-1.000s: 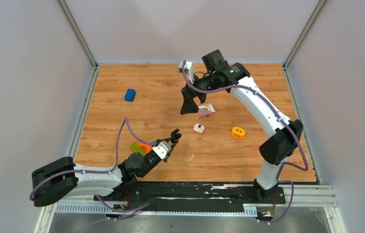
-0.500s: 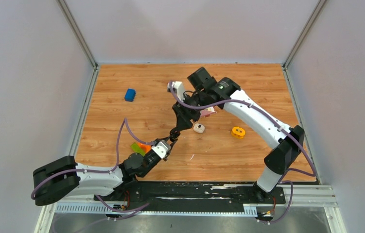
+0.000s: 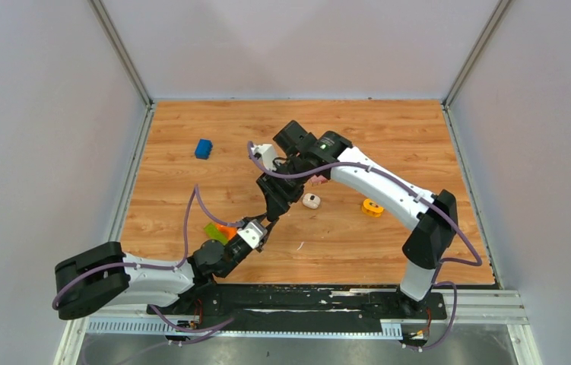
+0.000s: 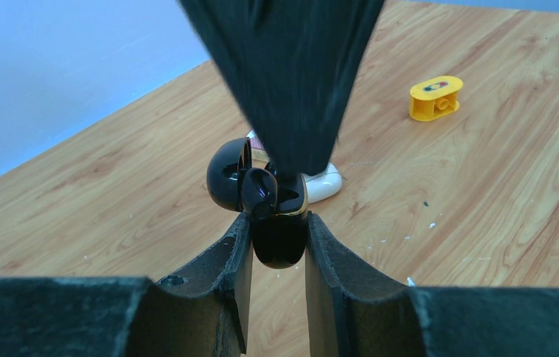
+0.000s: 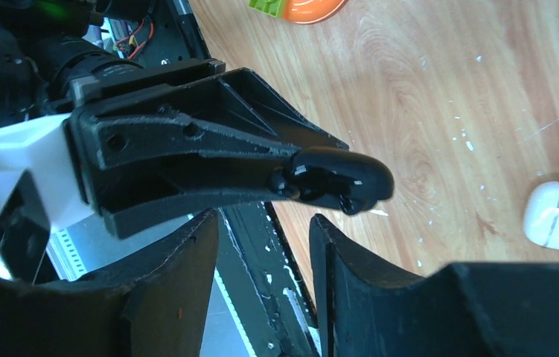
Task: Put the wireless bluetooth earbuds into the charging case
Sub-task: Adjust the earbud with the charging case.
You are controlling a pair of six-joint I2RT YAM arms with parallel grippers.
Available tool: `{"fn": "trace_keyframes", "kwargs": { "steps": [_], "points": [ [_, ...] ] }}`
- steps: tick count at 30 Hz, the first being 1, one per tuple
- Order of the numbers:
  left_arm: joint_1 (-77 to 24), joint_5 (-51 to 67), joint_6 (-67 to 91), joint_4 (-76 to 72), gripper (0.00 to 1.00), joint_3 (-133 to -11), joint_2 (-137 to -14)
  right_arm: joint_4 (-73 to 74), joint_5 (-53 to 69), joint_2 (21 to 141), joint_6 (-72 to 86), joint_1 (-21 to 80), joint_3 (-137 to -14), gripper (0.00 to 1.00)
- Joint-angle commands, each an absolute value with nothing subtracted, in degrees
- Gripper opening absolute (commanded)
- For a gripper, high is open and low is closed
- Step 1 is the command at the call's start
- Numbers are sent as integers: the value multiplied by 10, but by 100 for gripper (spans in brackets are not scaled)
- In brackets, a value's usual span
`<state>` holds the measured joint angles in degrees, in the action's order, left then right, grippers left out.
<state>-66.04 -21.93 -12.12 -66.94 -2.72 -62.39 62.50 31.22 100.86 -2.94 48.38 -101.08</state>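
Where the two arms meet near the middle of the wooden bench [image 3: 438,137], the left fingers [image 3: 265,223] reach up toward 1 o'clock and the right fingers [image 3: 275,199] point down toward 7 o'clock, tip to tip. From overhead, what lies between them is too small to make out.

The left wrist camera shows it. The left fingers [image 4: 237,256] are clamped on both sides of a glossy black charging case [image 4: 279,242], held upright with its lid [image 4: 224,175] flipped open toward 9 o'clock. A rounded black shape that looks like an earbud [image 4: 259,191] sits at the case's gold-rimmed mouth; how deep it sits cannot be told. The right fingers fill the top of that view as a dark blurred wedge, its point just over the mouth at 12 o'clock; contact cannot be told.

The right wrist camera shows the right fingers [image 5: 339,260] partly apart with nothing between them. The case [image 5: 339,178] lies just past their tips at 2 o'clock.

On the bench, a small white case [image 3: 311,201] lies at 3 o'clock from the meeting point and a yellow ring [image 3: 372,207] farther that way. A blue block [image 3: 204,148] lies at 10 o'clock, and an orange and green piece [image 3: 220,230] at 8 o'clock.
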Motion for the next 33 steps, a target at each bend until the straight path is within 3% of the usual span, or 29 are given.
{"fn": "trace_keyframes", "kwargs": {
  "steps": [1,14,20,25,30,33],
  "points": [
    [-663,-226,-116,-715,0,-24,-609,604,273,1028,22,498,-1042,48],
    [-663,-221,-115,-712,0,-22,-598,591,270,1043,32,509,-1049,43],
    [-663,-216,-112,-702,0,-20,-587,587,268,1048,27,511,-1052,31],
    [-663,-218,-112,-698,0,-19,-576,587,265,1044,21,512,-1042,29],
    [-663,-217,-110,-699,0,-17,-572,589,256,1035,2,512,-1043,16],
    [-663,-201,-108,-717,0,-10,-572,597,256,1027,-38,512,-1048,13]
  ]
}}
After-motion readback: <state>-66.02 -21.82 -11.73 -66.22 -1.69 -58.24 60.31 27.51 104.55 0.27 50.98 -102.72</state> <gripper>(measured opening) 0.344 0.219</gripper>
